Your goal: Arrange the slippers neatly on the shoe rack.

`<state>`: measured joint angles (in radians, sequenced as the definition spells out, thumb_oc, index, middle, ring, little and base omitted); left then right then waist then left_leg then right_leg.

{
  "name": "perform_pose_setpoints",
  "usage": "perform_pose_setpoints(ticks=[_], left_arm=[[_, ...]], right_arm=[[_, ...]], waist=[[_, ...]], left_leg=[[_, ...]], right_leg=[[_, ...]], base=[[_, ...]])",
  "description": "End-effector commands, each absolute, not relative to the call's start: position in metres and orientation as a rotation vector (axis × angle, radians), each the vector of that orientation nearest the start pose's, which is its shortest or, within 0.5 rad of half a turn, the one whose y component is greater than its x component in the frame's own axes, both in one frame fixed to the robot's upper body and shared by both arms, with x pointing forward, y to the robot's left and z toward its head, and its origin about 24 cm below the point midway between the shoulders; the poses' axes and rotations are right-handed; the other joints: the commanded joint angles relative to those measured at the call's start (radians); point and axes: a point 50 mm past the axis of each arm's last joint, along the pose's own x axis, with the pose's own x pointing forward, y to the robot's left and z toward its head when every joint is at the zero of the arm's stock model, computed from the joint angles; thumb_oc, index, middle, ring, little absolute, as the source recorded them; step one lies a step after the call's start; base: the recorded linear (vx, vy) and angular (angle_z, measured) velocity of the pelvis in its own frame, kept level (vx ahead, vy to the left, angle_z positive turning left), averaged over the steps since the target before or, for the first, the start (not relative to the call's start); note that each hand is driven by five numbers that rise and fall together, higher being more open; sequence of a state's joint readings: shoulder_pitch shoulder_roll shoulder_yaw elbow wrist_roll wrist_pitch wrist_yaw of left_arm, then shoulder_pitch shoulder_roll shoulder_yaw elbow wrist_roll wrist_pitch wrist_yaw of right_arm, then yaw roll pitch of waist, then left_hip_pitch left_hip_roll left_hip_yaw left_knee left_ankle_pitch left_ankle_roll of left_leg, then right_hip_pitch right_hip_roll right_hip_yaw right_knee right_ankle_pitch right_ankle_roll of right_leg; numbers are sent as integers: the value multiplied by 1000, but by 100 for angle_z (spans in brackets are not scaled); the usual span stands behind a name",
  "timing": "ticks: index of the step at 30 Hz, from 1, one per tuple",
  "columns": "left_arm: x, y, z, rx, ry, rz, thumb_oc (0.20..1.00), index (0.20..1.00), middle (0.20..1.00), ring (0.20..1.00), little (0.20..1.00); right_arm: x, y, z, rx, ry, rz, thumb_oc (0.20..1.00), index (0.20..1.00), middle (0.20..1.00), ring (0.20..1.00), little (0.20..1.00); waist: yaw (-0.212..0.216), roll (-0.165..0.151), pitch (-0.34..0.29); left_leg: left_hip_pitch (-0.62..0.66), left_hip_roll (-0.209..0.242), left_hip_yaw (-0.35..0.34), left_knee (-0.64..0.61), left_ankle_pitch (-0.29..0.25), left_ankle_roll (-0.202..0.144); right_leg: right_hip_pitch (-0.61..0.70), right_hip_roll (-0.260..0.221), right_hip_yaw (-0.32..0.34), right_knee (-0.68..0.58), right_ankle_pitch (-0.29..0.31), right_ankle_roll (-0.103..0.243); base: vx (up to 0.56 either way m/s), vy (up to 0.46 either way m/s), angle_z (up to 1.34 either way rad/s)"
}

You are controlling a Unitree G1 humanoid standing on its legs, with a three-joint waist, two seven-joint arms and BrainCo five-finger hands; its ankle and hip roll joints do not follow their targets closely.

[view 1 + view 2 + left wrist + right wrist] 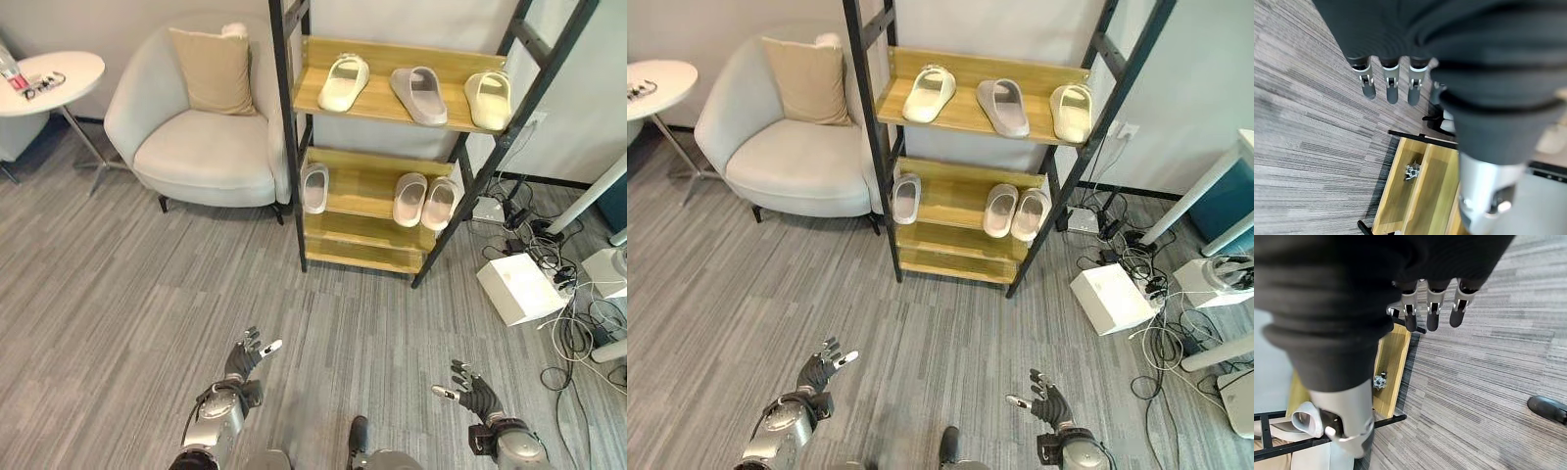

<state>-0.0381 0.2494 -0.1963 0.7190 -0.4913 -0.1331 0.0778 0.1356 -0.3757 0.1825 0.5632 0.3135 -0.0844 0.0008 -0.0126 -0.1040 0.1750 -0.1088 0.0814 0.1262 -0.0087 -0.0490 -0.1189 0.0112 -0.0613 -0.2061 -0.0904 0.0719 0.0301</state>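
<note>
The shoe rack (364,182) has a black frame and wooden shelves, and stands against the wall ahead. Its top shelf holds a cream slipper (344,82), a grey slipper (419,94) and a pale yellow slipper (489,99), spaced apart. On the middle shelf a single whitish slipper (314,187) lies at the left end and a pale pink pair (423,201) sits side by side at the right. The lowest shelf (364,257) holds a small silvery object. My left hand (243,360) and right hand (475,394) hover well above the floor, well short of the rack, both open and holding nothing.
A pale armchair (196,147) with a tan cushion (214,69) stands left of the rack, with a round white side table (49,78) beyond it. To the right, a white box (519,289) and tangled cables (578,333) lie on the floor.
</note>
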Motion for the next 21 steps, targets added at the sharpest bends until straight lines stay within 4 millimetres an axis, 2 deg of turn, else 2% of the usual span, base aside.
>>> perform_pose_setpoints(ticks=[1,2,3,4,5,6,7,8,12,14,16,19,21], left_arm=[[212,208,-80,-117,503,156,1000,1000,1000,1000,1000],[212,208,-80,-117,503,156,1000,1000,1000,1000,1000],[207,211,-81,-119,507,165,1000,1000,1000,1000,1000],[204,216,-80,-103,510,170,1000,1000,1000,1000,1000],[204,216,-80,-103,510,170,1000,1000,1000,1000,1000],[203,219,-81,-99,513,176,1000,1000,1000,1000,1000],[202,219,-81,-101,514,170,1000,1000,1000,1000,1000],[202,219,-81,-101,514,170,1000,1000,1000,1000,1000],[206,217,-78,-79,507,148,1000,1000,1000,1000,1000],[208,217,-78,-73,505,144,1000,1000,1000,1000,1000],[212,215,-77,-70,502,143,1000,1000,1000,1000,1000],[216,212,-76,-87,494,140,1000,1000,1000,1000,1000],[216,208,-78,-102,501,135,1000,1000,1000,1000,1000]], right_arm=[[173,-239,-78,-146,581,-18,1000,1000,1000,1000,1000],[173,-239,-78,-146,581,-18,1000,1000,1000,1000,1000],[177,-231,-77,-125,568,-3,1000,1000,1000,1000,1000],[184,-218,-77,-110,551,36,1000,1000,1000,1000,1000],[184,-218,-77,-110,551,36,1000,1000,1000,1000,1000],[184,-214,-78,-98,553,47,1000,1000,1000,1000,1000],[182,-214,-78,-91,557,37,1000,1000,1000,1000,1000],[182,-214,-78,-91,557,37,1000,1000,1000,1000,1000],[180,-216,-78,-72,553,12,1000,1000,1000,1000,1000],[180,-217,-78,-71,552,8,1000,1000,1000,1000,1000],[180,-216,-77,-70,545,4,1000,1000,1000,1000,1000],[177,-217,-78,-80,553,6,1000,1000,1000,1000,1000],[171,-218,-80,-79,571,8,1000,1000,1000,1000,1000]], waist=[[15,38,-22],[15,37,-22],[26,28,-32],[36,26,-23],[38,26,-23],[34,26,-16],[27,27,-13],[27,27,-13],[7,35,-10],[3,35,-7],[-8,32,0],[-23,34,2],[-29,37,-9]], left_leg=[[19,-7,-20,-48,177,26],[19,-8,-19,-48,177,26],[40,-26,5,-45,144,52],[76,-37,50,-59,125,78],[76,-37,52,-59,124,78],[100,-44,62,-69,113,85],[121,-51,68,-78,104,88],[121,-51,68,-78,104,88],[154,-41,74,-79,77,75],[164,-37,72,-78,69,71],[200,-22,72,-70,48,54],[246,-6,70,-70,28,33],[260,7,64,-60,25,21]], right_leg=[[89,-69,11,76,-90,114],[89,-70,12,77,-90,114],[81,-91,32,106,-95,129],[11,-110,50,224,-67,149],[9,-111,52,226,-67,149],[-27,-117,58,258,-34,156],[-34,-124,57,232,-8,156],[-34,-124,56,232,-8,156],[-53,-157,41,137,35,166],[-61,-165,44,127,45,170],[-97,-199,37,99,92,186],[-131,-219,5,72,133,206],[-115,-210,-13,80,108,205]], base=[[220,188,-64],[341,319,-118],[210,280,-130],[209,280,-124],[165,210,-100],[157,91,-69],[158,90,-40],[122,29,2],[127,-54,13],[127,-94,-5],[249,-240,-2],[233,-244,-7],[213,-244,15]])
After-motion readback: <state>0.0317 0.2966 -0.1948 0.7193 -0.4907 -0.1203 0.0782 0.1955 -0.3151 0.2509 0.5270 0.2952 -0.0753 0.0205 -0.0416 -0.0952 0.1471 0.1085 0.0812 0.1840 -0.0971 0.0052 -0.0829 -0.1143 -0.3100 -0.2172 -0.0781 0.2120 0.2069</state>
